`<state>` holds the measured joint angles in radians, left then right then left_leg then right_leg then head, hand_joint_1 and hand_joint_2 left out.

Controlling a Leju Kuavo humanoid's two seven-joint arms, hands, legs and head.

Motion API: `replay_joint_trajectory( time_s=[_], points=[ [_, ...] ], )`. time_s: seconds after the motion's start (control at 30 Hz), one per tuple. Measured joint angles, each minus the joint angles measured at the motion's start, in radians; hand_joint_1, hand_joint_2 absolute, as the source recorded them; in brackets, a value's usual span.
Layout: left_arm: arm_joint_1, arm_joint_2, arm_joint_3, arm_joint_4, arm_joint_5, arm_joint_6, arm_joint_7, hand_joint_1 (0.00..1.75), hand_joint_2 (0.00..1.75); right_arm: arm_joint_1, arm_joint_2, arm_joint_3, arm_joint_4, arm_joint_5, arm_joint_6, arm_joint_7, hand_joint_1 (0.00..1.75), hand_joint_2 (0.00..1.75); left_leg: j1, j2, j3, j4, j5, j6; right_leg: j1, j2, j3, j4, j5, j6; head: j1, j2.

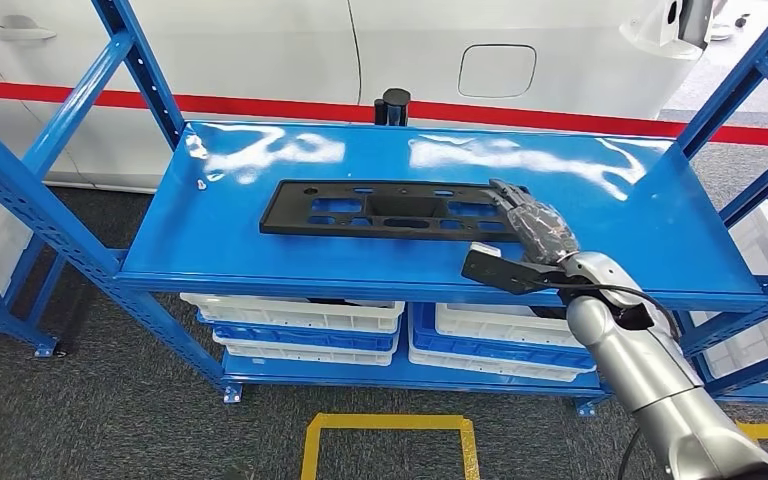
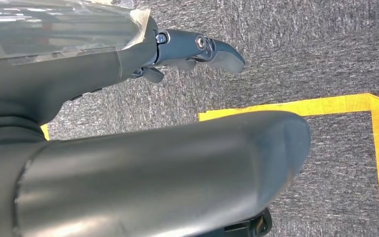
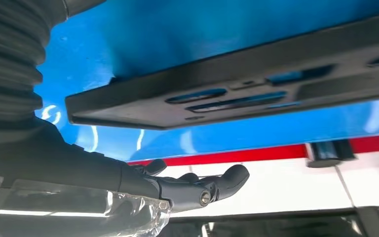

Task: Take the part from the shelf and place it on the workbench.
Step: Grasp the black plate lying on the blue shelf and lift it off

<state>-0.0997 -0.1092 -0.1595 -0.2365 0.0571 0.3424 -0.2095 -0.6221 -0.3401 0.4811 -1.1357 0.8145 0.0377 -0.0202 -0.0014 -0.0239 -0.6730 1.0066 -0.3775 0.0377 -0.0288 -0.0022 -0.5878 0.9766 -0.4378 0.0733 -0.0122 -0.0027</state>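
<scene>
On the top shelf (image 1: 210,240) of the blue rack, a flat black part (image 1: 390,210) lies lengthwise, a long rectangular plate with several cut-out slots, nearer the front edge than the back. Its right end is where the right hand (image 1: 535,225) is: the dark fingers (image 1: 508,195) reach over that corner of the plate and lie on or just above it, though from the head view contact cannot be confirmed. From the right wrist view the part (image 3: 237,94) shows as a dark slab against the glossy blue surface, and the fingers (image 3: 227,178) appear loosely curled and apart from the plate, with nothing pinched between them. The silver right arm (image 1: 650,380) comes up from the lower right, a black bracket at its wrist hanging over the shelf's front lip. The left hand (image 2: 197,49) hangs low over grey carpet (image 2: 301,44) marked with yellow tape (image 2: 325,104), its fingers slightly bent and holding nothing. Under the top shelf, white and blue bins (image 1: 300,325) are stacked on the lower level. Behind the rack runs a white car body (image 1: 260,50) behind a red barrier belt, and a yellow floor marking (image 1: 390,435) lies in front of the rack.
</scene>
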Motion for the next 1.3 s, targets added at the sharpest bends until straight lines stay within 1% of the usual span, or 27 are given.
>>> replay_joint_trajectory(
  time_s=[0.23,0.53,0.57,0.63,0.7,0.77,0.9,1.2,1.23,1.27,1.3],
  points=[
    [0.001,0.000,-0.002,0.000,0.008,0.014,-0.005,0.00,0.00,-0.037,0.002,0.014,0.106,0.120,-0.132,0.034,0.00,1.75,0.000,0.000,0.000,0.000,0.000,0.000,0.000,0.000,0.000,0.000,0.000,0.000,0.000,0.000],
    [0.001,-0.002,-0.006,0.000,0.014,0.032,-0.007,0.00,0.00,-0.114,0.022,-0.001,0.308,0.216,-0.292,0.035,0.00,1.75,0.000,0.000,0.000,0.000,0.000,0.000,0.000,0.000,0.001,0.000,0.000,0.000,0.000,0.000],
    [0.001,-0.003,-0.007,0.000,0.013,0.033,-0.007,0.00,0.00,-0.121,0.024,-0.005,0.328,0.221,-0.302,0.035,0.03,1.75,0.000,0.000,0.000,0.000,0.000,0.000,0.000,0.000,0.001,0.000,0.000,0.000,0.000,0.000],
    [0.000,-0.004,-0.012,0.000,0.009,0.035,-0.006,0.00,0.00,-0.131,0.026,-0.013,0.362,0.228,-0.314,0.036,0.69,1.75,0.000,0.000,0.000,0.000,0.000,0.000,0.000,0.000,0.001,0.000,0.000,0.000,0.000,0.000],
    [0.000,-0.005,-0.018,0.000,0.004,0.035,-0.003,0.00,0.00,-0.137,0.028,-0.017,0.391,0.234,-0.318,0.037,1.47,1.75,0.000,0.000,0.000,0.000,0.000,0.000,0.000,0.000,0.001,0.000,0.000,0.000,0.000,0.000],
    [-0.002,-0.005,-0.023,0.000,-0.001,0.035,0.003,0.00,0.00,-0.142,0.029,-0.021,0.417,0.236,-0.317,0.037,1.59,1.75,0.000,0.000,0.000,0.000,0.000,0.000,0.000,0.000,0.000,0.000,0.000,0.000,0.000,0.000],
    [-0.006,-0.005,-0.030,0.000,-0.005,0.035,0.012,0.00,0.00,-0.146,0.032,-0.032,0.455,0.237,-0.317,0.039,1.44,1.75,0.000,0.000,0.000,0.000,0.000,0.000,0.000,0.000,0.001,0.000,0.000,0.000,0.000,0.000],
    [-0.010,-0.007,-0.031,-0.001,-0.003,0.041,0.018,0.00,0.00,-0.161,0.048,-0.043,0.506,0.251,-0.316,0.037,1.37,1.75,0.000,0.000,0.001,0.000,0.000,0.000,0.000,0.000,0.001,0.000,0.000,0.000,0.000,0.000],
    [-0.011,-0.007,-0.031,-0.001,-0.003,0.042,0.018,0.00,0.00,-0.164,0.050,-0.044,0.511,0.253,-0.316,0.036,1.30,1.75,0.000,0.000,0.001,0.000,0.000,0.000,0.000,0.000,0.001,0.000,0.000,0.000,0.000,0.000],
    [-0.011,-0.007,-0.031,-0.001,-0.003,0.042,0.017,0.00,0.00,-0.166,0.052,-0.044,0.516,0.255,-0.316,0.035,1.18,1.75,0.000,0.000,0.001,0.000,0.000,0.000,0.000,0.001,0.001,0.000,0.000,0.000,0.000,0.000],
    [-0.011,-0.008,-0.031,-0.001,-0.003,0.042,0.017,0.00,0.00,-0.169,0.054,-0.045,0.520,0.257,-0.316,0.035,0.99,1.75,0.000,0.000,0.001,0.000,0.000,0.000,0.000,0.001,0.001,0.000,0.000,0.000,0.000,0.000]
  ],
)
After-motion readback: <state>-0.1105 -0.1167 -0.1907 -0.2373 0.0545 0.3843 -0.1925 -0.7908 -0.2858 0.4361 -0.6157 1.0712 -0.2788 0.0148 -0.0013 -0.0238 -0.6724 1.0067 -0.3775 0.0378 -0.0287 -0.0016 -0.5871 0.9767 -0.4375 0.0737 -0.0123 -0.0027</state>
